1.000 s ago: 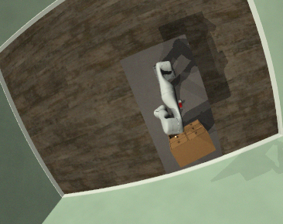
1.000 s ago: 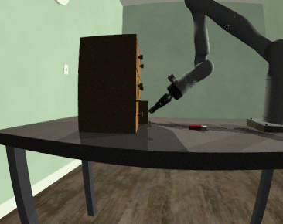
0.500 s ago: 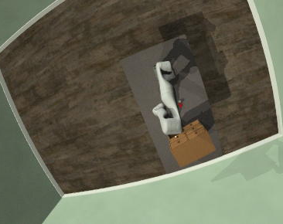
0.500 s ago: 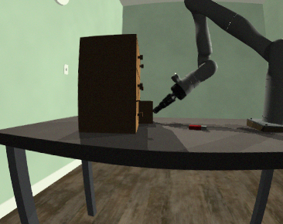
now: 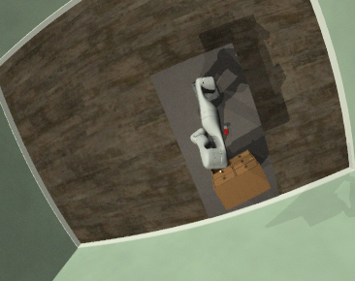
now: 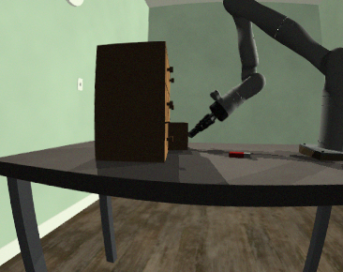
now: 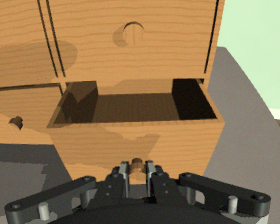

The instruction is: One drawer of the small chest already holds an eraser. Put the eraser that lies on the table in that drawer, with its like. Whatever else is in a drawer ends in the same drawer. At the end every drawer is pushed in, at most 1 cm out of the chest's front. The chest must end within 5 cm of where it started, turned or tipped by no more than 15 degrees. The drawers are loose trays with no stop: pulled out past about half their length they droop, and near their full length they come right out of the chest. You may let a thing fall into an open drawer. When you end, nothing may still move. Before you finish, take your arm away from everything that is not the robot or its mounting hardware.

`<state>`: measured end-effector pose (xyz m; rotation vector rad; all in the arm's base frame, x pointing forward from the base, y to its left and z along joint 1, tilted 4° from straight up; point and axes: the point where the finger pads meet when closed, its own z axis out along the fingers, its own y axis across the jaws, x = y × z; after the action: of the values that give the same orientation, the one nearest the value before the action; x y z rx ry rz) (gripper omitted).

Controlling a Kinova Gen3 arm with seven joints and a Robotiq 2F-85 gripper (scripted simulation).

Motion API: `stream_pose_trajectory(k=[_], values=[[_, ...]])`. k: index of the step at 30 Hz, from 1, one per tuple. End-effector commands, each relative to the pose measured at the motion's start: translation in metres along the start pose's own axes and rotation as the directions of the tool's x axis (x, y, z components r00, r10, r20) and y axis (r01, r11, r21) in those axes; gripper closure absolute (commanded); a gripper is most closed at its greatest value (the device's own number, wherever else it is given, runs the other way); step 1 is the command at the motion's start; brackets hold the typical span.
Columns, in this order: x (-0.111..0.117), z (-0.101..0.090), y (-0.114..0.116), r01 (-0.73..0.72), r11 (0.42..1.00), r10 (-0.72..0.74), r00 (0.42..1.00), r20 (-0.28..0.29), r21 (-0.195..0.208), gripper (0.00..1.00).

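Note:
The wooden chest (image 6: 131, 100) stands on the table and also shows in the top view (image 5: 240, 181). Its bottom right drawer (image 7: 134, 125) is pulled out part way; the part of its inside that I see in the wrist view holds nothing. The drawer juts from the chest's front in the side view (image 6: 178, 136). My gripper (image 7: 137, 171) is shut on that drawer's knob, which shows between the fingers; it also shows in the side view (image 6: 193, 132). The red eraser (image 6: 239, 154) lies on the table behind the gripper, apart from it, and shows in the top view (image 5: 226, 131).
The drawer above (image 7: 132, 32) with a round knob is pushed in, as is the bottom left drawer (image 7: 16, 123). The arm's base (image 6: 325, 150) stands at the far right of the table.

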<state>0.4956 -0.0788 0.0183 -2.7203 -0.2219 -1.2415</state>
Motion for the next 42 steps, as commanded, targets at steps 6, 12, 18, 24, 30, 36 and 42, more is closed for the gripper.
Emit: stream_pose_trajectory(k=[6, 12, 18, 24, 30, 36, 42], values=[[-0.0015, -0.0013, 0.0005, -0.002, 1.0, 0.002, 1.0, 0.002, -0.001, 0.87], [-0.0017, -0.0014, 0.0005, -0.002, 1.0, 0.002, 1.0, 0.002, -0.001, 0.87], [-0.0017, -0.0014, 0.0005, -0.002, 1.0, 0.002, 1.0, 0.002, -0.001, 0.87], [-0.0017, -0.0014, 0.0005, -0.002, 1.0, 0.002, 1.0, 0.002, -0.001, 0.83], [-0.0017, -0.0014, 0.0005, -0.002, 1.0, 0.002, 1.0, 0.002, -0.001, 0.71], [-0.0017, -0.0014, 0.0005, -0.002, 1.0, 0.002, 1.0, 0.002, -0.001, 0.67], [-0.0028, -0.0028, 0.0005, -0.002, 1.0, 0.002, 1.0, 0.002, -0.001, 0.67]])
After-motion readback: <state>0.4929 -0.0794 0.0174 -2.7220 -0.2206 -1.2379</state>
